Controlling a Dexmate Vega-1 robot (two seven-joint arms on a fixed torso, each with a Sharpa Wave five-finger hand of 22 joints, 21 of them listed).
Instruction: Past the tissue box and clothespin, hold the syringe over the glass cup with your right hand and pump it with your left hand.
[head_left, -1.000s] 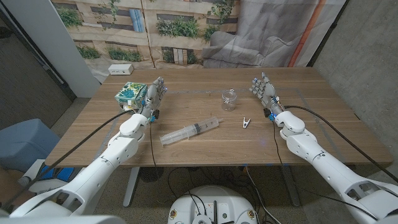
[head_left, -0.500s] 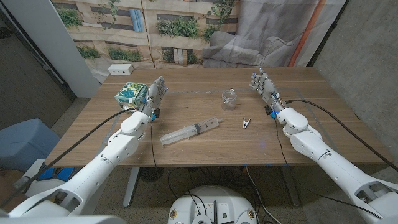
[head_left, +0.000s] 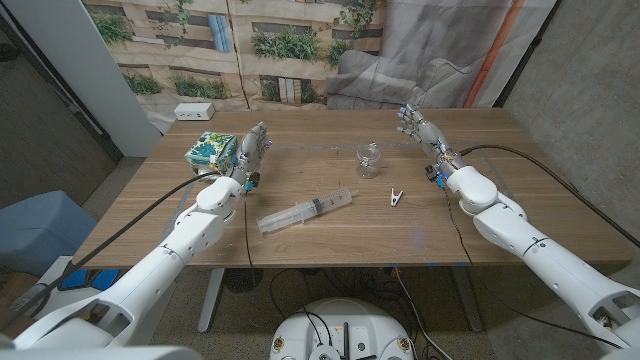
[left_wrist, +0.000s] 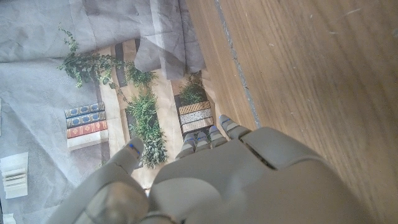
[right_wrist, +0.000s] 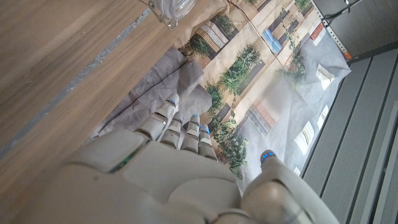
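Note:
A clear syringe (head_left: 305, 211) lies slantwise on the wooden table (head_left: 330, 235), near its front middle. The small glass cup (head_left: 368, 160) stands upright beyond it, and its rim shows in the right wrist view (right_wrist: 173, 9). A white clothespin (head_left: 397, 196) lies to the right of the syringe. The green patterned tissue box (head_left: 211, 152) stands at the left. My left hand (head_left: 250, 152) is raised just right of the box, fingers apart, holding nothing (left_wrist: 211, 180). My right hand (head_left: 420, 130) is lifted to the right of the cup, fingers spread, also empty (right_wrist: 168, 168).
A white power strip (head_left: 193, 111) lies at the table's far left corner. Grey cloth and a printed backdrop of plants and books hang behind the table. Black cables run along both arms.
My right hand has risen and moved farther back, away from the clothespin. The left hand has shifted only slightly. Syringe, cup, clothespin and box stay where they were.

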